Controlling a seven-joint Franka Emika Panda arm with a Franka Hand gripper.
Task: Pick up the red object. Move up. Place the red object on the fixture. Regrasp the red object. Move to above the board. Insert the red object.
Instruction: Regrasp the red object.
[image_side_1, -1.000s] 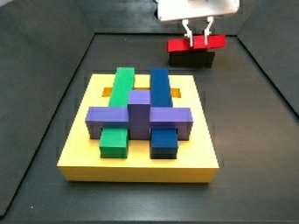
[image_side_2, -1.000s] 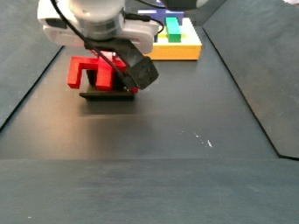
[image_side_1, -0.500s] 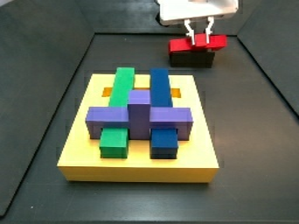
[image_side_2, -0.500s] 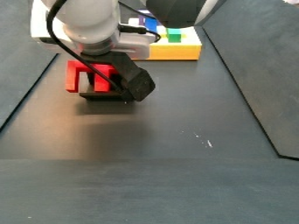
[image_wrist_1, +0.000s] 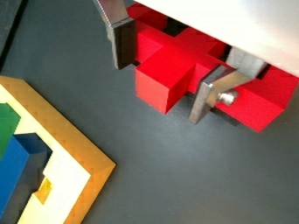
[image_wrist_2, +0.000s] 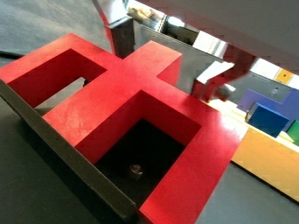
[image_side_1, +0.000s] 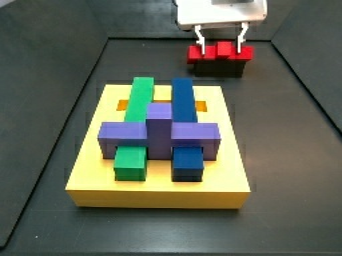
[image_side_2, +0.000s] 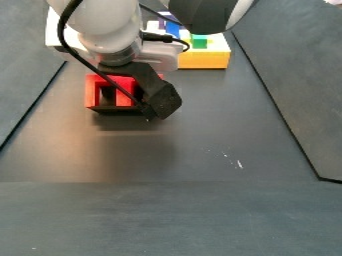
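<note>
Dark matte floor (image_side_1: 287, 150) with raised edges | near: board (image_side_1: 94, 170) carrying green, blue, purple blocks (image_side_1: 160, 128) | far: red object (image_side_1: 214, 52) seated on the fixture (image_side_1: 215, 68) | gripper (image_wrist_1: 163, 83) over it, fingers (image_wrist_1: 119, 44) flanking its centre stub | a wrist view alone shows fixture's recess (image_wrist_2: 135, 162).

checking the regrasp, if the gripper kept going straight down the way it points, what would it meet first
Most likely the red object: the gripper hangs right over it, fingers flanking its centre stub, as it sits on the fixture. How much gap is left I cannot tell.
</note>
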